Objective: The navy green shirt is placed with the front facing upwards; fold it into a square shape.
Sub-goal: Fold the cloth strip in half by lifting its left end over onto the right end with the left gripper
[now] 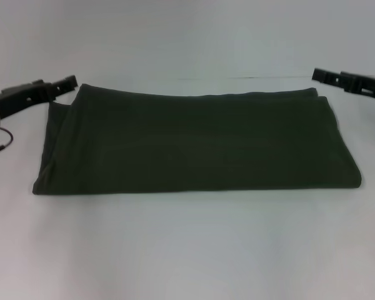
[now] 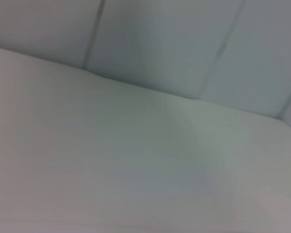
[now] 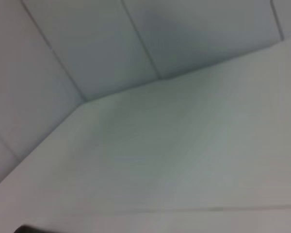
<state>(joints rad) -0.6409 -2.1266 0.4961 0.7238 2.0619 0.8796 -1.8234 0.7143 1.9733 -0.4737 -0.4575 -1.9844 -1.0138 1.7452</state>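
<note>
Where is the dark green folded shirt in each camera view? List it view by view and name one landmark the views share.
Head view: the dark olive-green folded cotton shirt lies mid-picture on the white table, plain side up, as a wide rectangle.
Left wrist view: not in it.
Right wrist view: not in it; only a dark sliver at one edge, unidentifiable.
Shared landmark: the white table surface.

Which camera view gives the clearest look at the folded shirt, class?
The head view: the navy green shirt lies whole there, folded into a wide rectangle on the white table. Both wrist views show only bare table and wall, none of the shirt.
</note>
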